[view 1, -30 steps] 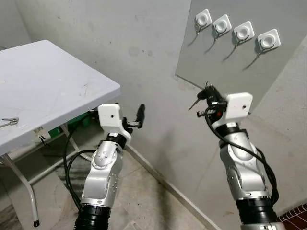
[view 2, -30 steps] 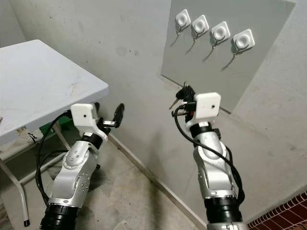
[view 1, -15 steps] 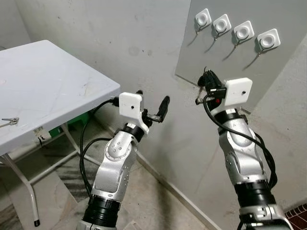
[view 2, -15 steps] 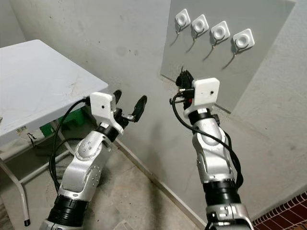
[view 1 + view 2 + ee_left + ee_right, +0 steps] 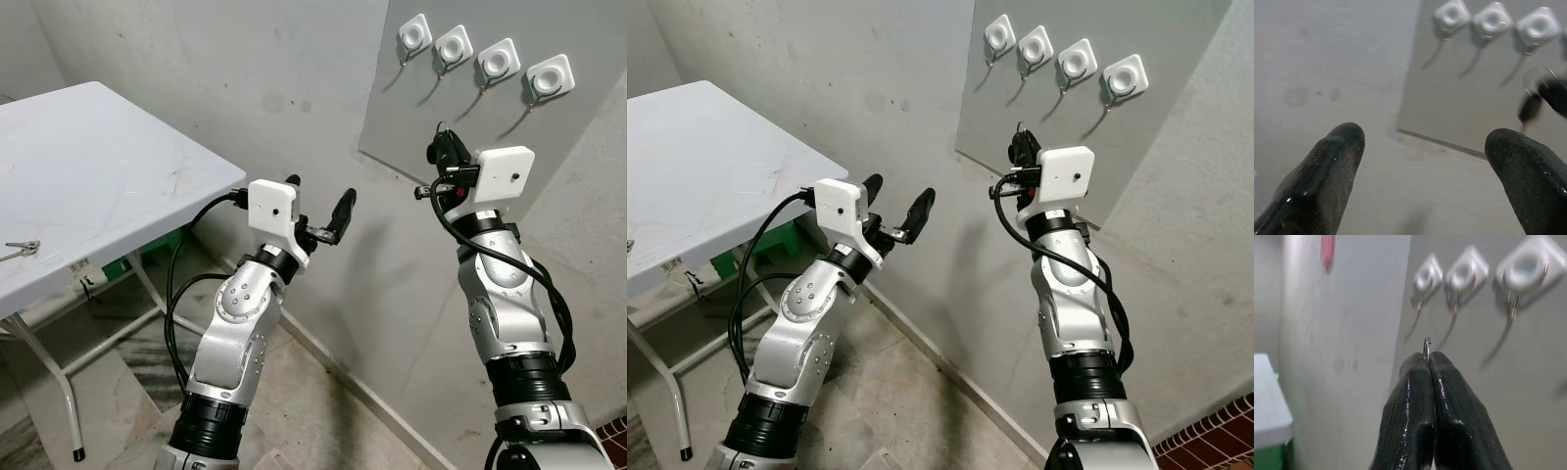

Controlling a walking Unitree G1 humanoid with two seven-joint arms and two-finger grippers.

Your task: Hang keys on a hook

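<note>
Four white square hooks (image 5: 454, 46) sit in a row on a grey wall panel (image 5: 460, 137). My right gripper (image 5: 446, 149) is raised just below them, a little short of the panel, and is shut on the keys. In the right wrist view the key ring (image 5: 1426, 344) pokes out above the closed fingertips (image 5: 1418, 367), in line with the hooks (image 5: 1463, 272). A dark key (image 5: 1530, 107) hangs under that gripper in the left wrist view. My left gripper (image 5: 318, 201) is held up lower left, open, facing the wall and holding nothing.
A white folding table (image 5: 98, 176) stands at the left, with a small metal key (image 5: 20, 247) near its front edge and a green object (image 5: 147, 257) underneath. Bare grey wall runs behind, meeting the concrete floor (image 5: 304, 401) below. Red brick flooring (image 5: 1215, 431) shows at the far right.
My right gripper has risen with the keys and moved closer to the hooks. My left arm has lifted and swung right toward the wall, still open.
</note>
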